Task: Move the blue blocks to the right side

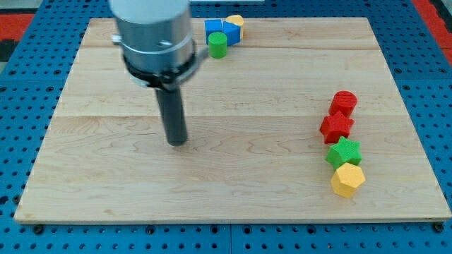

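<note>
Two blue blocks sit close together at the view's top centre: a blue cube and another blue block just to its right. A green cylinder touches them from below, and a yellow block sits behind them. My tip rests on the board left of centre, well below and left of the blue blocks, touching no block.
At the view's right a column of blocks runs downward: a red cylinder, a red star, a green star and a yellow hexagon. The wooden board lies on a blue pegboard.
</note>
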You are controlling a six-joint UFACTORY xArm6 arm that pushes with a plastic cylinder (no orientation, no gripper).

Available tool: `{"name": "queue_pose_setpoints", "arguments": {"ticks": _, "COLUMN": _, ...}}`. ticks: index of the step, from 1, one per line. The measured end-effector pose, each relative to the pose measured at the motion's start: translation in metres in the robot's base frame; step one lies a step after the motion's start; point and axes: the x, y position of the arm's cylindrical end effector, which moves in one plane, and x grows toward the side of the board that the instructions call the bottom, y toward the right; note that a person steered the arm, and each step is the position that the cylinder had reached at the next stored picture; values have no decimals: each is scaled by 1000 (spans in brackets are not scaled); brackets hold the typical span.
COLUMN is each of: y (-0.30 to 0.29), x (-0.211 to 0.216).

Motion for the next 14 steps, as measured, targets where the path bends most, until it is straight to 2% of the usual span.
{"name": "queue_pose_setpoints", "arguments": {"ticks": 1, "y": -4, "x": -58}}
{"name": "queue_pose_setpoints", "arguments": {"ticks": 3, "y": -52, "x": -186}}
{"name": "queue_pose_setpoints", "arguments": {"ticks": 4, "y": -43, "x": -235}}
{"name": "queue_pose_setpoints", "arguments": {"ticks": 5, "y": -36, "x": -236}}
{"name": "queue_pose_setpoints", "arguments": {"ticks": 6, "y": 5, "x": -239}}
{"name": "queue_pose_setpoints", "arguments": {"ticks": 8, "y": 45, "x": -256}}
{"name": "queue_pose_setpoints", "arguments": {"ticks": 9, "y": 95, "x": -256}}
{"name": "queue_pose_setpoints", "arguments": {"ticks": 10, "y": 140, "x": -225}}
{"name": "queue_pose_setpoints", "arguments": {"ticks": 11, "y": 176, "x": -215}}
{"name": "queue_pose_setpoints", "arguments": {"ticks": 12, "y": 152, "x": -234}}
{"name": "queue_pose_setpoints", "arguments": {"ticks": 13, "y": 158, "x": -245}}
{"name": "queue_pose_setpoints", "arguments": {"ticks": 14, "y": 204, "x": -246}}
